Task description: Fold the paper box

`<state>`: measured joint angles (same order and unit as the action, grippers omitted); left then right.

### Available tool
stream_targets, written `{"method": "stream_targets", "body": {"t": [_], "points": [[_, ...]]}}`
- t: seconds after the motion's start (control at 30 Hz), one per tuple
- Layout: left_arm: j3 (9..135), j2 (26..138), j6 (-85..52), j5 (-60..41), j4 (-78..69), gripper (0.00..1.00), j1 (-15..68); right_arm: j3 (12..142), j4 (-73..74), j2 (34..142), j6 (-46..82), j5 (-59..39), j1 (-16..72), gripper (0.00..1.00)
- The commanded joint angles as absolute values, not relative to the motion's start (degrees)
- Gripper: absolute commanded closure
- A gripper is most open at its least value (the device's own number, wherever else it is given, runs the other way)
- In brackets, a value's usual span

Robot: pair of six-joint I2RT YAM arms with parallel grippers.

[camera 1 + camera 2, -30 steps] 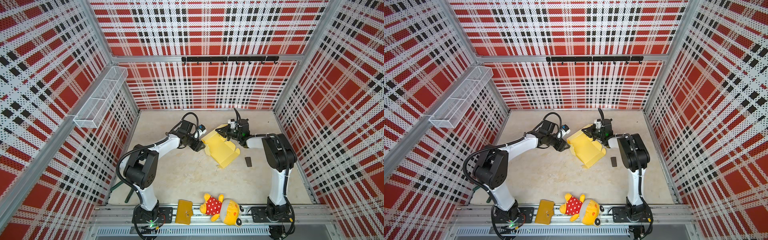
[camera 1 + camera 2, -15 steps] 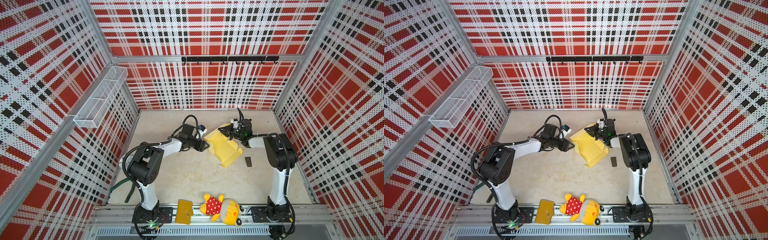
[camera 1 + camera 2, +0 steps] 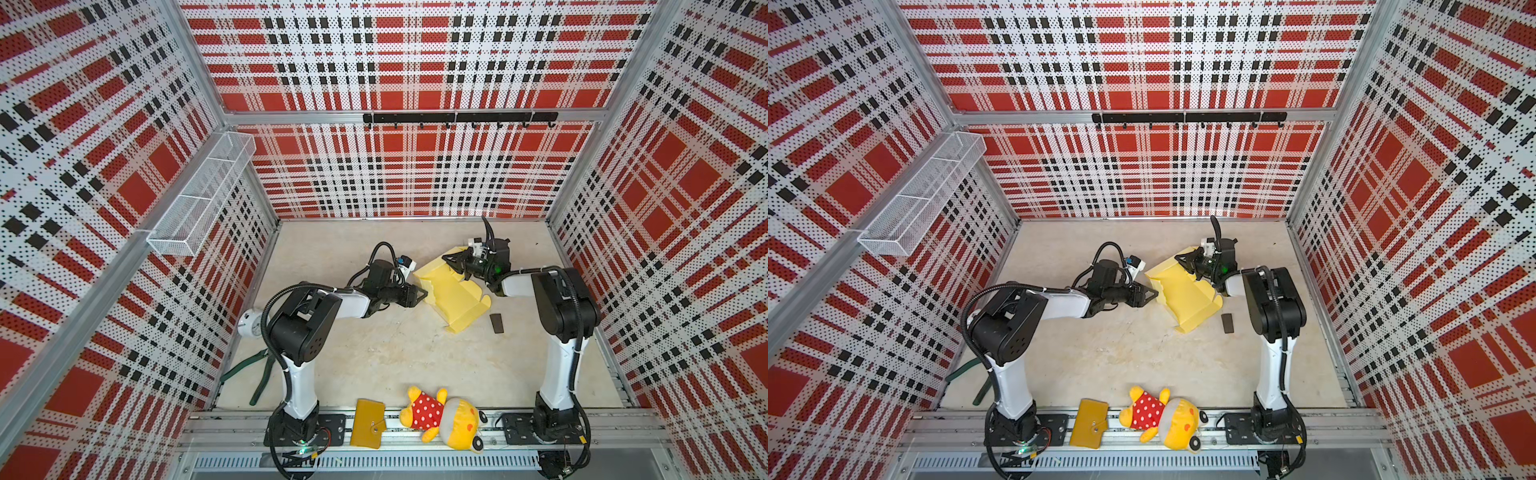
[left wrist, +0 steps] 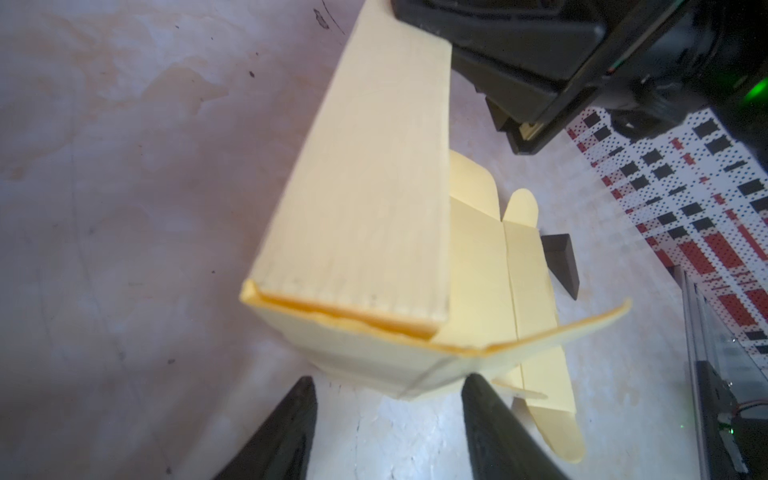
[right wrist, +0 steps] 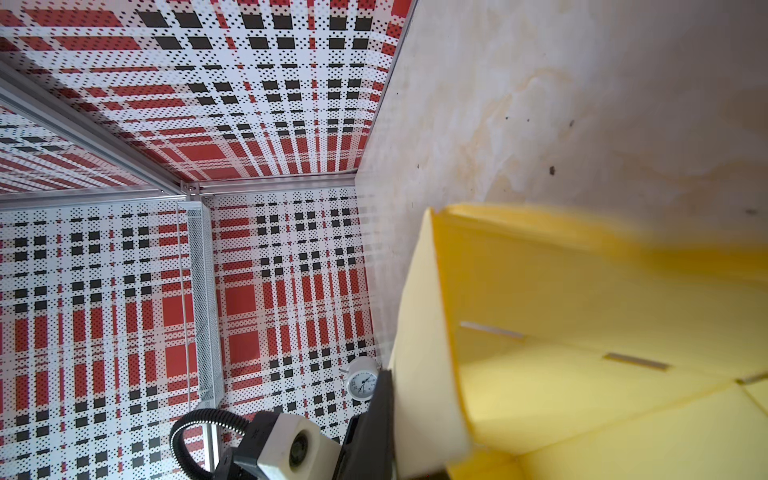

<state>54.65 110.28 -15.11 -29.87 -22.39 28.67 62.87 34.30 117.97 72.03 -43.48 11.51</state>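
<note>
**Paper box [image 3: 455, 293], partly folded, on the tabletop [image 3: 374, 357].**
The box lies just beside a small dark block [image 3: 496, 323], with one panel raised. The right pincer [image 3: 454, 262], beyond the box from the block, is clamped on that panel. The left pincer [image 3: 420, 294], across the box from the block, stands open at the box's edge, gripping nothing.

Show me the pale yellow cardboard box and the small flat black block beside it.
pale yellow cardboard box [image 3: 455, 299], in a top view: middle panel.
small flat black block [image 3: 496, 323], in a top view: its centre.

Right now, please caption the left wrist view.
Open left hand facing the half-folded paper box, one wall raised.
</note>
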Motion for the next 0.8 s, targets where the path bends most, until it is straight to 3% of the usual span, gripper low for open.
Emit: {"method": "stream_targets", "body": {"t": [0.0, 0.53, 0.77], "points": [[54.1, 111.4, -21.6, -26.5, -32.4, 0.42, 28.7, 61.1, 30.7, 116.7, 70.3, -44.2, 12.1, 1.0], [52.9, 112.1, -28.1, -26.4, -39.3, 0.31, 29.2, 61.9, 27.0, 116.5, 69.8, -43.1, 12.1, 0.99], [51.9, 112.9, -28.0, -25.4, -39.9, 0.34, 30.1, 63.4, 22.6, 115.6, 68.0, -42.7, 12.1, 0.99]]}}
